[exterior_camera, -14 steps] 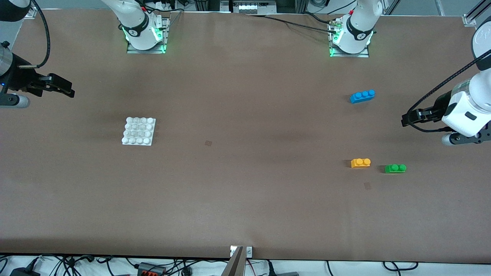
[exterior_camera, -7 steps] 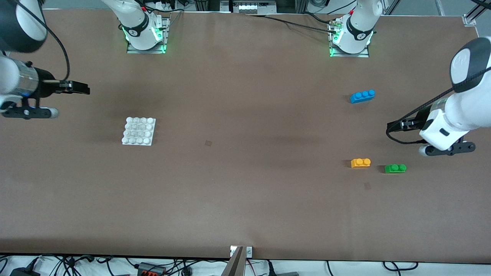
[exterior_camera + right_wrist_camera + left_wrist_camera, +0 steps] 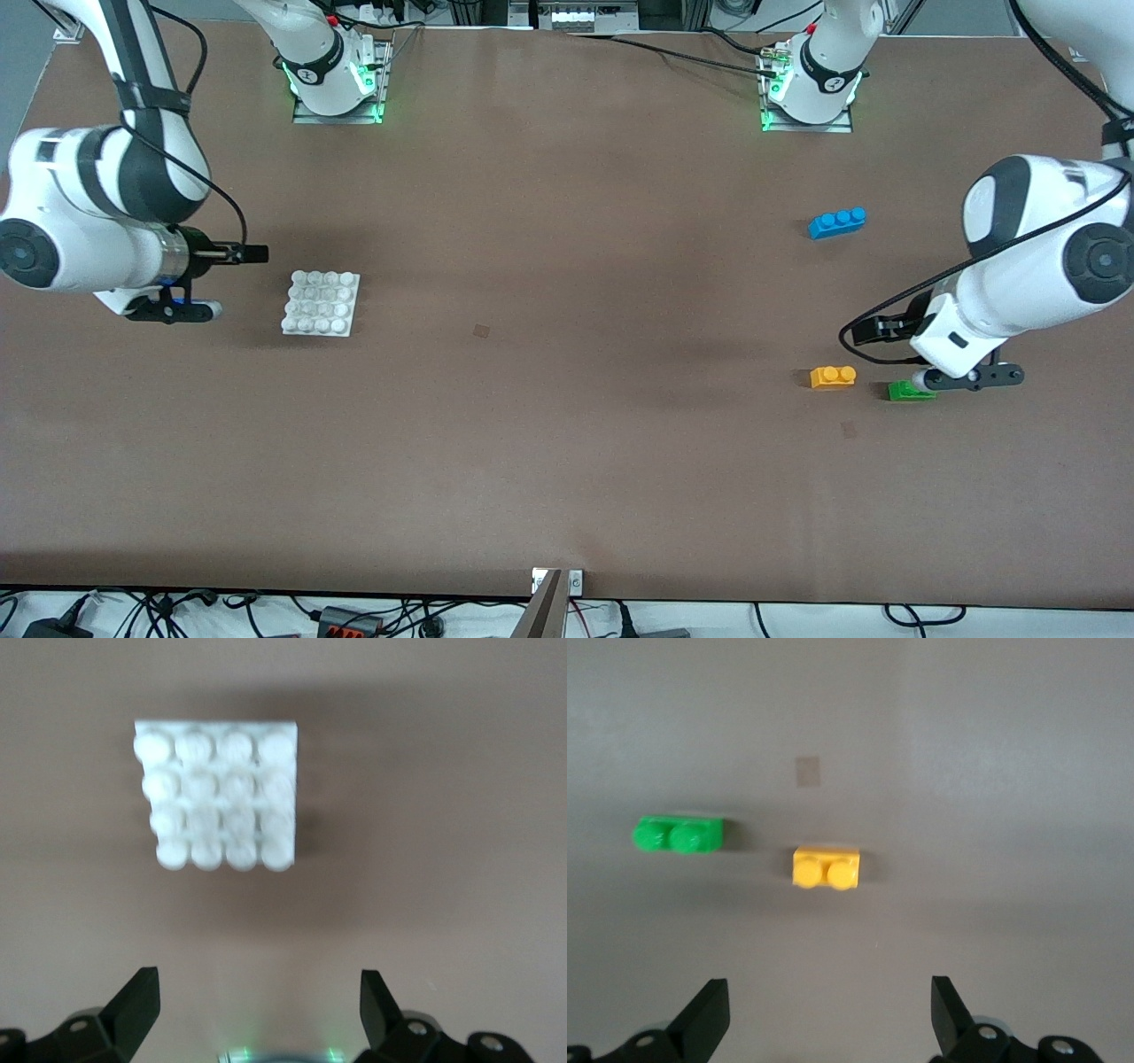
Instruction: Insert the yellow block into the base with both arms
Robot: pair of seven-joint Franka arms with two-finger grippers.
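The yellow block (image 3: pixel 833 377) lies on the brown table toward the left arm's end; it also shows in the left wrist view (image 3: pixel 826 868). My left gripper (image 3: pixel 870 330) is open and empty, over the table close beside the yellow block; in its wrist view the gripper (image 3: pixel 830 1010) has the block ahead between its fingers' line. The white studded base (image 3: pixel 321 302) lies toward the right arm's end and shows in the right wrist view (image 3: pixel 217 796). My right gripper (image 3: pixel 254 254) is open and empty, beside the base; its own view (image 3: pixel 259 1005) shows the base ahead.
A green two-stud brick (image 3: pixel 905 391) lies beside the yellow block, partly under the left wrist, and shows in the left wrist view (image 3: pixel 680 835). A blue three-stud brick (image 3: pixel 837 222) lies farther from the front camera. The arm bases (image 3: pixel 335 80) stand along the table's back edge.
Both arms have swung in from the table's ends. The left gripper came down toward the yellow and green bricks; the right gripper moved close to the base. The bricks and base have not moved.
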